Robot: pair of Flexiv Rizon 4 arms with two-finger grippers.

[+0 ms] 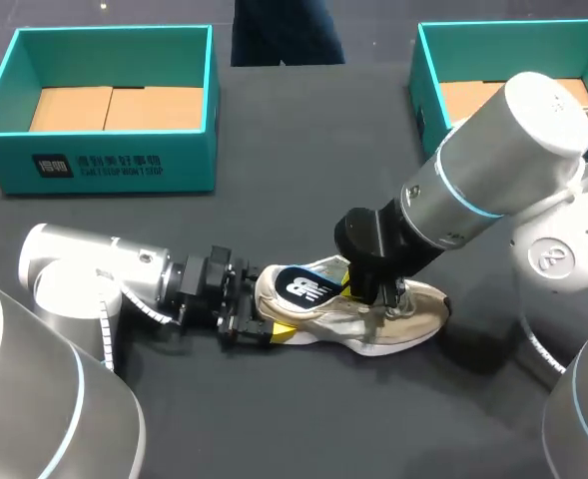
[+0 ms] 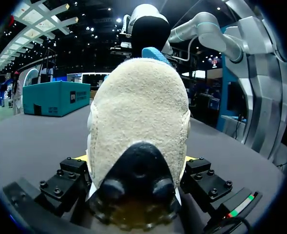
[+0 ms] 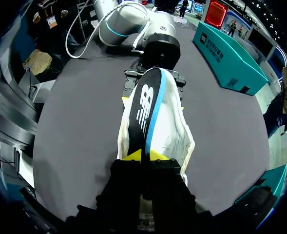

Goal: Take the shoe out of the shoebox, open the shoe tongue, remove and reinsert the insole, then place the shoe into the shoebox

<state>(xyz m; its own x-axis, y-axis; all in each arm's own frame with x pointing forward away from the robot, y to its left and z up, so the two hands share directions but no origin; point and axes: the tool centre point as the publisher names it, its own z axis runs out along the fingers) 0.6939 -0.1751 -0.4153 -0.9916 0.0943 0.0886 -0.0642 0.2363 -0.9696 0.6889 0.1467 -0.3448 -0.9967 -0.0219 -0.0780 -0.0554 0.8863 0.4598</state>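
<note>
Shoe (image 1: pixel 393 317) lay on table (image 1: pixel 274 200), mid-front, outside both boxes, heel twd L arm, toe twd R. L gripper (image 1: pixel 252 314) came in low from L side and was clamped on the heel, 1 finger each side; in L wrist view the heel filled the gap btwn the fingers. R gripper (image 3: pixel 144 156) came down from above over the shoe's mid part, its 2 yellow tips pressed together on the dark insole (image 3: pixel 144 109), pinching its edge. Insole stood on edge, partly out of the shoe's opening, logo side showing, blue rim along 1 side, far end near L gripper. 2 teal boxes sat at the back, well apart from shoe: L box (image 1: pixel 99 160) and R box (image 1: pixel 425 90), both w/ brown cardboard floors, R box partly hidden behind R arm.
</note>
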